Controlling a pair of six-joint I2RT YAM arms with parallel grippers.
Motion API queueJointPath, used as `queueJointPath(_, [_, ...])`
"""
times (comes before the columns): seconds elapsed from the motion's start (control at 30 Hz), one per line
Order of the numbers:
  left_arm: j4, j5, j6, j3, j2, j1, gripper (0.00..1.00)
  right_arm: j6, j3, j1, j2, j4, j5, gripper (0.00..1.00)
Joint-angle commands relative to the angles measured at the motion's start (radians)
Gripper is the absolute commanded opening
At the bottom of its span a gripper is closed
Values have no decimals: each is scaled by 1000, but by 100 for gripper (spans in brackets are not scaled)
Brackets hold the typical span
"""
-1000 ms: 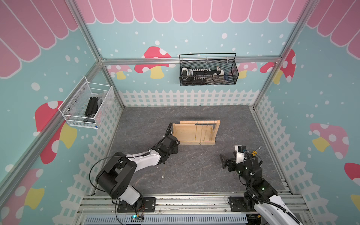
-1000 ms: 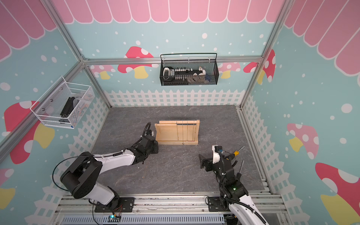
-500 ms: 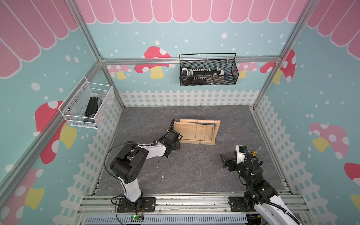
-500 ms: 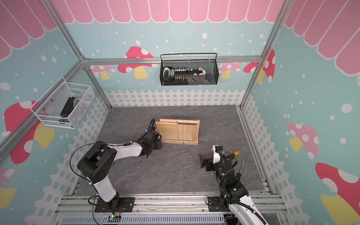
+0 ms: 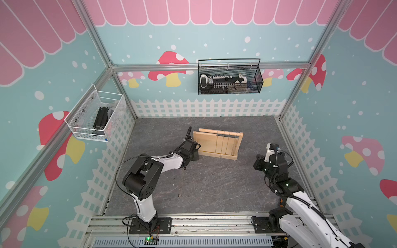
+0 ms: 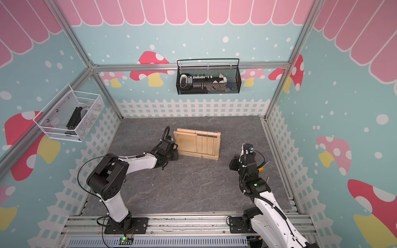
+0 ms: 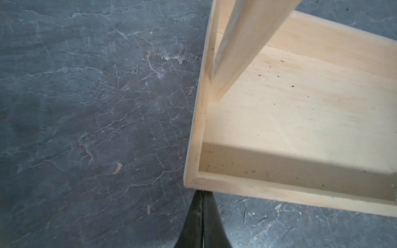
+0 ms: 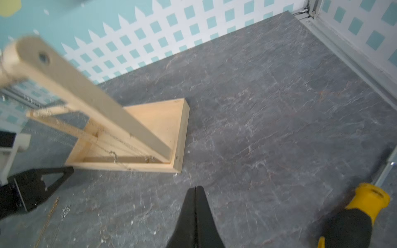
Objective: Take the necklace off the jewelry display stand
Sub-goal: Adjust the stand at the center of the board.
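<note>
The stand sits mid-floor, its base flat on the slate. The left gripper is at the base's near left corner, jaws pressed together with nothing between them and the tips just at the wood. The right gripper is also closed and empty. It is well apart from the stand, off its right end, with bare floor between them.

Counted: two arms, two wall baskets, one black and one white, and one stand with two end boards and one rail. Four thin strands run down from the rail over the right half of the base. How many necklaces they make cannot be told. In the right wrist view two small rings lie on the base at the chain ends. One loose chain lies on the floor beside the left gripper, apart from the stand. One yellow-and-black handle lies by the right wall.

The left arm is stretched low over the floor, with its forearm almost level. The right arm is folded closer to its mount, and its wrist is raised so that the gripper tilts down toward the floor.
</note>
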Motion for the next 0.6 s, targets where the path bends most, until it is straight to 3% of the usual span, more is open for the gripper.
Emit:
queueJointPath(0.0, [-4, 25, 16, 23, 18, 18, 0, 95, 70, -128, 123, 116, -197, 0])
queueJointPath(0.17, [0, 61, 16, 33, 27, 41, 0, 215, 123, -251, 398, 407, -513, 0])
queueJointPath(0.4, [0, 90, 19, 49, 25, 53, 0, 395, 204, -279, 712, 747, -816, 0])
queueJointPath(0.57, [0, 108, 18, 65, 45, 52, 0, 468, 183, -279, 781, 887, -901, 0])
